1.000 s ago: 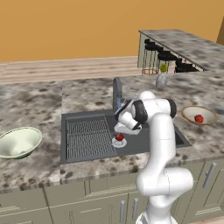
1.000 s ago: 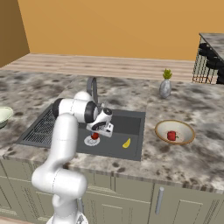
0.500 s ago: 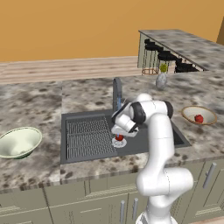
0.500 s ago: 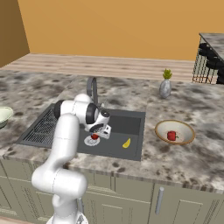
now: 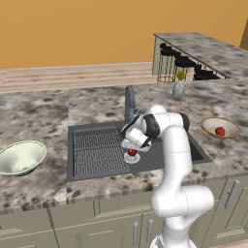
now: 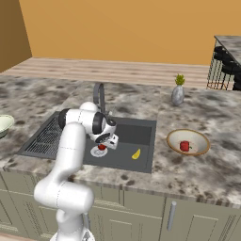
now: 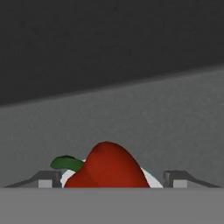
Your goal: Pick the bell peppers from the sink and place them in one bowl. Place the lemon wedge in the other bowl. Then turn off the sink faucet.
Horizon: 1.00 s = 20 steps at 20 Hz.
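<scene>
The claw (image 5: 132,154) hangs low in the sink (image 5: 97,164). Its fingers stand apart, either side of a red bell pepper (image 7: 107,168) on the drain.

The speckled grey stone counter (image 5: 43,111) runs across the kitchen above pale cabinet fronts. A dark sink (image 5: 97,167) is set into it, with a grey faucet (image 5: 129,99) rising at its back edge. A green bowl (image 5: 20,157) rests on the counter to the left of the sink. A shallow tan bowl (image 6: 175,136) rests to the right. A small grey vase (image 6: 177,95) with a green sprig stands behind it.
</scene>
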{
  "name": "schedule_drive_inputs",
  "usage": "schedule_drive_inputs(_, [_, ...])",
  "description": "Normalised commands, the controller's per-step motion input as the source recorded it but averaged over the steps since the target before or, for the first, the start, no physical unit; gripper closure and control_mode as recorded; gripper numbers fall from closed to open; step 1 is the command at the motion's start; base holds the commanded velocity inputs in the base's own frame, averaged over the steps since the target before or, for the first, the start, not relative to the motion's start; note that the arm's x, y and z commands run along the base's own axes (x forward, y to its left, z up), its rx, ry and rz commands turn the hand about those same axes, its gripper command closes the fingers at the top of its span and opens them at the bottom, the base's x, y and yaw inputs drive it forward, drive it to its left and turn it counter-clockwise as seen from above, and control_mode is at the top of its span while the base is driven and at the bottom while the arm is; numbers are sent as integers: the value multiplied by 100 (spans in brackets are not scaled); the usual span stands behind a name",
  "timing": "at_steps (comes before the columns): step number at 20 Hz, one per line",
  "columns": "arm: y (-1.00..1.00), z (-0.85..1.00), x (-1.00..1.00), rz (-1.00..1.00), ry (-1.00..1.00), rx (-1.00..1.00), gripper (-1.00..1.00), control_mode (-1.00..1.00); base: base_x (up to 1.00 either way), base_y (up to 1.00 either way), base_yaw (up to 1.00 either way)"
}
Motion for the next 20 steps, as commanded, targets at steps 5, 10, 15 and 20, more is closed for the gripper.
schedule_drive_inputs(5, [2, -15, 0, 0, 1, 0, 100, -100, 0, 0, 0])
schedule_drive_inputs(10, [0, -8, 0, 0, 0, 0, 100, -100, 0, 0, 0])
schedule_drive_inputs(15, [-4, 6, -1, 0, 0, 0, 100, -100, 0, 0, 0])
schedule_drive_inputs(20, [-56, 33, -6, 0, 0, 3, 100, -100, 0, 0, 0])
